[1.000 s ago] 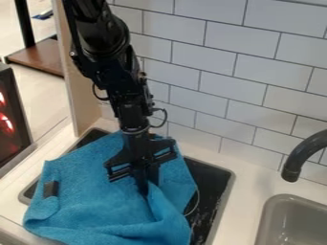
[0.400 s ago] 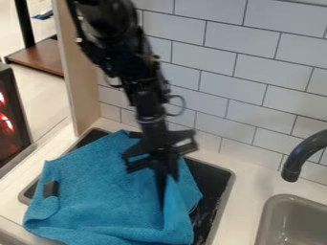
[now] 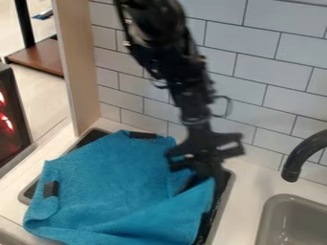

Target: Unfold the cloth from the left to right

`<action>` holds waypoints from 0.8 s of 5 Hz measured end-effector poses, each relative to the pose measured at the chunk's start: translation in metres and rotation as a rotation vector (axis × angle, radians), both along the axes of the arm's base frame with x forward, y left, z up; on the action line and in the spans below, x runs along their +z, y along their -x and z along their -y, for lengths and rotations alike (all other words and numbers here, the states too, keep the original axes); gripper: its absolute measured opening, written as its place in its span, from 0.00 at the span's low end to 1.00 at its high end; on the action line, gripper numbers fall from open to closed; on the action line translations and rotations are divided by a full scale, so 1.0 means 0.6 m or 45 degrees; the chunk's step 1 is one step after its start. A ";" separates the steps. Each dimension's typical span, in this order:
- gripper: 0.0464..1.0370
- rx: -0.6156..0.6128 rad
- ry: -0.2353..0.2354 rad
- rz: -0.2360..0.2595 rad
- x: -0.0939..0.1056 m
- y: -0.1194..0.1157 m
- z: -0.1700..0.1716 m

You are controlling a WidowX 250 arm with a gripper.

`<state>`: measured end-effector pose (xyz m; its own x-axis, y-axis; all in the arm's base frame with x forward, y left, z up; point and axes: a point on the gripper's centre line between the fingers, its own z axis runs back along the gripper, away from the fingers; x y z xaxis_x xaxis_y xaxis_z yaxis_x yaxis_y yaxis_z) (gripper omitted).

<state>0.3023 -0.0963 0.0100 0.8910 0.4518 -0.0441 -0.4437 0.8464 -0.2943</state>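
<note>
The blue cloth (image 3: 108,186) lies spread over the black basin at the lower left, with dark tabs at its left side and back edge. Its right part is raised into a fold that slopes toward the basin's right rim. At that fold's upper right corner, the black gripper (image 3: 213,179) hangs down, shut on the cloth. Between the fold and the flatter cloth there is a dark gap.
A black basin (image 3: 223,180) is set in the white counter under the cloth. To the right stand a dark faucet (image 3: 299,160) and a grey sink (image 3: 281,229). The tiled wall rises behind, and a wooden panel (image 3: 83,76) stands at the back left.
The gripper has moved right across the basin, drawing the held part of the cloth with it. More of the cloth's back edge and its rear tab have come into sight.
</note>
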 end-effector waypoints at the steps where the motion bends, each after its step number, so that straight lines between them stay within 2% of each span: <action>1: 0.00 -0.107 -0.024 -0.007 -0.015 -0.008 0.034; 3: 0.02 -0.254 -0.070 -0.030 -0.037 0.005 0.076; 4: 0.18 -0.280 -0.079 -0.074 -0.053 0.015 0.081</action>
<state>0.2934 -0.1451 -0.0219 0.9650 0.2508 -0.0765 -0.2616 0.9402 -0.2183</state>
